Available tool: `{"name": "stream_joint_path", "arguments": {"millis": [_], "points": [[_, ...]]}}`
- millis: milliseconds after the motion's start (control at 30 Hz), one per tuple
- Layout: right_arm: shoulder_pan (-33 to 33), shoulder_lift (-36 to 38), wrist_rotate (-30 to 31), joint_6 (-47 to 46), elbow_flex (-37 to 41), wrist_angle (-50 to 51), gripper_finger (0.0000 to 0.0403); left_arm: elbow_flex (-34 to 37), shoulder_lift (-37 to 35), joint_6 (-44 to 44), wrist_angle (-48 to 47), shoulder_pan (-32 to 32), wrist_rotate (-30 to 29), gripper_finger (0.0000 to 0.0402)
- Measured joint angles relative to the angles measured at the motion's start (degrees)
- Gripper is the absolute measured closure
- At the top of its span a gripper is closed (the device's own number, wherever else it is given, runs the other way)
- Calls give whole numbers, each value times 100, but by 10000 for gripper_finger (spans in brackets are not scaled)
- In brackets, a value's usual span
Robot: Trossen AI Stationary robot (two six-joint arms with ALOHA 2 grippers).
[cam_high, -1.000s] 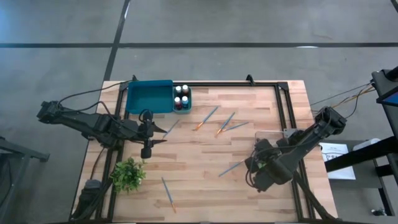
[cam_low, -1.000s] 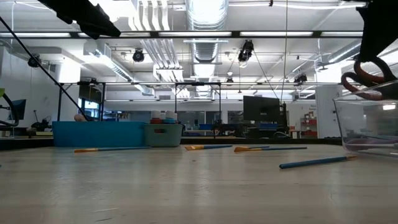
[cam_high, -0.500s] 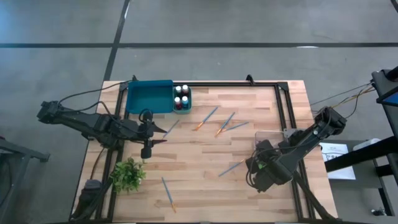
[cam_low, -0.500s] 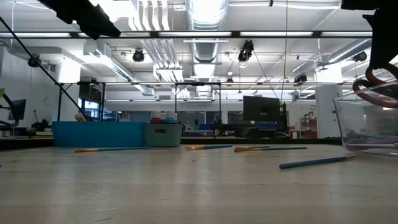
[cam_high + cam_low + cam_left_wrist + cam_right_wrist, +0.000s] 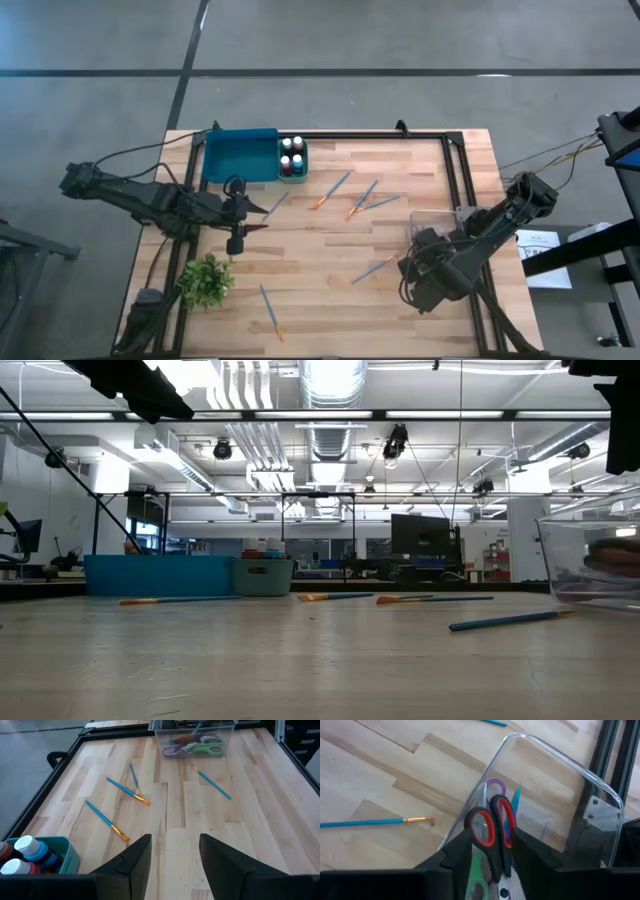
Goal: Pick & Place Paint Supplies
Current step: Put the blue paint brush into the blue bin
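Several thin blue paintbrushes lie flat on the wooden table: three near the middle (image 5: 362,198), one (image 5: 372,268) beside the right arm, one (image 5: 271,310) near the front edge. My right gripper (image 5: 491,851) stands open above a clear box (image 5: 555,785). Red-handled scissors (image 5: 487,827) show below and between its fingers; in the low view they are a blur (image 5: 615,555) inside the box. My left gripper (image 5: 172,855) waits open, high over the table's left part (image 5: 258,217), with nothing between its fingers.
The clear box (image 5: 437,222) also holds purple and green scissors (image 5: 192,747). A blue tray (image 5: 240,155) and a small bin of paint bottles (image 5: 292,158) stand at the far left. A green plant (image 5: 206,280) sits near the front left. Black frame rails (image 5: 455,170) edge the table.
The red-handled scissors, which hung below my right gripper above the clear box, have sunk and dropped into the box. My right gripper has let go of them.
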State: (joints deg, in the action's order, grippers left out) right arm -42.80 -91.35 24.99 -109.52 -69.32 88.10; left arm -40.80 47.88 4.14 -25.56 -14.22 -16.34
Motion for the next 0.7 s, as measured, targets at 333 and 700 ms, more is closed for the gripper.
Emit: {"name": "stream_joint_path", "arguments": {"millis": [333, 700], "points": [[-4, 0, 1482, 848, -327, -465, 240, 0, 0, -2, 0, 2, -2, 229], [612, 2, 1975, 5571, -488, -3862, 239, 0, 0, 6, 1, 0, -7, 229]]}}
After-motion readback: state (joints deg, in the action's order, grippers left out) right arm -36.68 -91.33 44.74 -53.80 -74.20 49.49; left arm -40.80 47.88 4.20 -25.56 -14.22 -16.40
